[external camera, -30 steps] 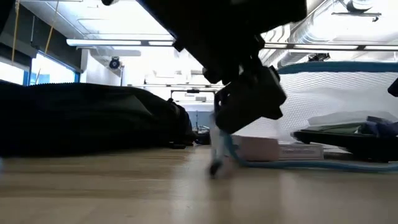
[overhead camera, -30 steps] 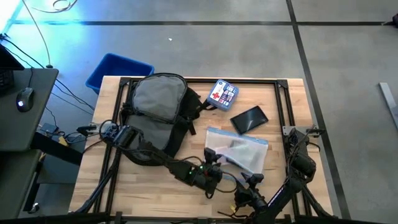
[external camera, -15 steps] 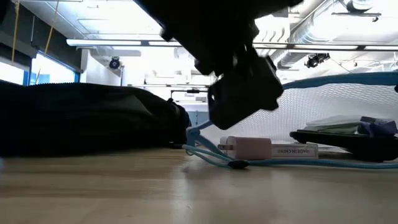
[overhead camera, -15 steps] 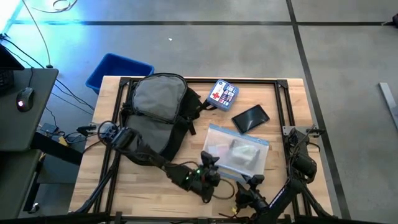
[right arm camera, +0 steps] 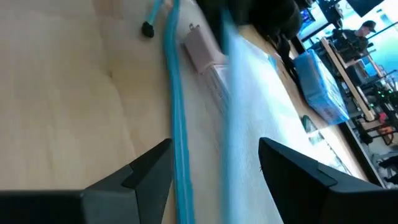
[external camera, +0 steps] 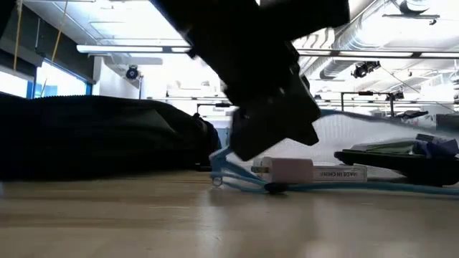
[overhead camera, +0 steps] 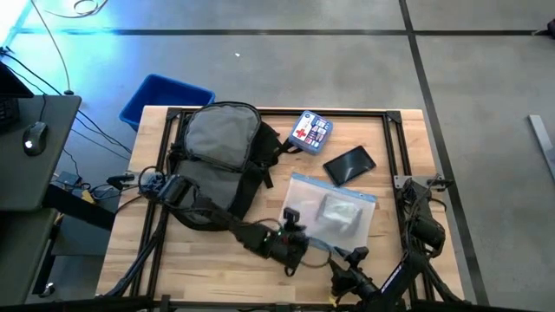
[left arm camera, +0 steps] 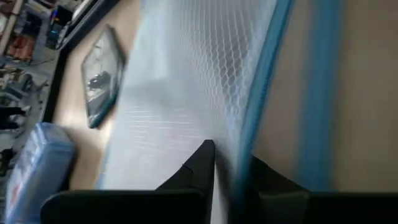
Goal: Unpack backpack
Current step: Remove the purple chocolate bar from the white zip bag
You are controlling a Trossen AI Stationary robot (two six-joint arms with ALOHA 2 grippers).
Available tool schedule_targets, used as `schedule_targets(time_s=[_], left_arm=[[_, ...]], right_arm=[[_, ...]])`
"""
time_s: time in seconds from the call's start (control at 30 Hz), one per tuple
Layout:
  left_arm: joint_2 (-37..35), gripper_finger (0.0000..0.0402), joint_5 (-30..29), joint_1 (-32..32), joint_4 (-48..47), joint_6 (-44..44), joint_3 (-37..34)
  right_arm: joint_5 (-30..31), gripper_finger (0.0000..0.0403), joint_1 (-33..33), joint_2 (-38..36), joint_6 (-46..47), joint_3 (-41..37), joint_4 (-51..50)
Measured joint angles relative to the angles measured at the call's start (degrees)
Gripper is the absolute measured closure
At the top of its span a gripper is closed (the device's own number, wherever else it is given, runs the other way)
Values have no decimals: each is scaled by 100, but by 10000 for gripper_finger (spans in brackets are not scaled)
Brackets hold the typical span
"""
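Right claw (overhead camera: 354, 256) sits at the near edge of the worktop (overhead camera: 408, 217), right of middle, fingers (right arm camera: 149, 168) spread apart, holding nothing; in its wrist view the blue edge of the pouch runs between them without being pinched. Left claw (overhead camera: 295, 232) is just beside it, a bit farther in, at the near left corner of the clear mesh pouch (overhead camera: 329, 212). In the left wrist view its fingers (left arm camera: 202, 165) are pressed together on the pouch's blue-trimmed edge, mesh wall rising past them. Low view shows that corner lifted slightly off the wood, a pink charger block and a white piece with grey print lying inside the pouch on the worktop.

Past the pouch toward the far right, a dark flat phone-like slab (overhead camera: 348, 165) lies tilted, near but apart from the pouch. Beyond it, by the far edge, a blue and white first-aid pack (overhead camera: 311, 130).

Backpack (overhead camera: 221, 143) lies flat in the far left part of the worktop, grey panel up, black straps trailing toward the middle. Left arm crosses over its near end.

Blue bin (overhead camera: 165, 97) stands on the floor off the far left corner.
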Motion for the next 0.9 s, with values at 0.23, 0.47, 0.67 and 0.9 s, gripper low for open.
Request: schedule_targets(time_s=[0.23,0.47,0.67,0.9], left_arm=[[-485,401,-428,-596,53,-507,7],[-611,401,-489,-495,42,-843,7],[-611,401,-87,-321,73,-1098,7],[-611,401,170,-333,316,-1010,4]], right_arm=[[32,183,-24,0,34,-2,-141],[39,183,-16,0,-77,405,-268],[-275,183,14,0,-1703,969,961],[-752,183,-6,0,-1474,538,1019]])
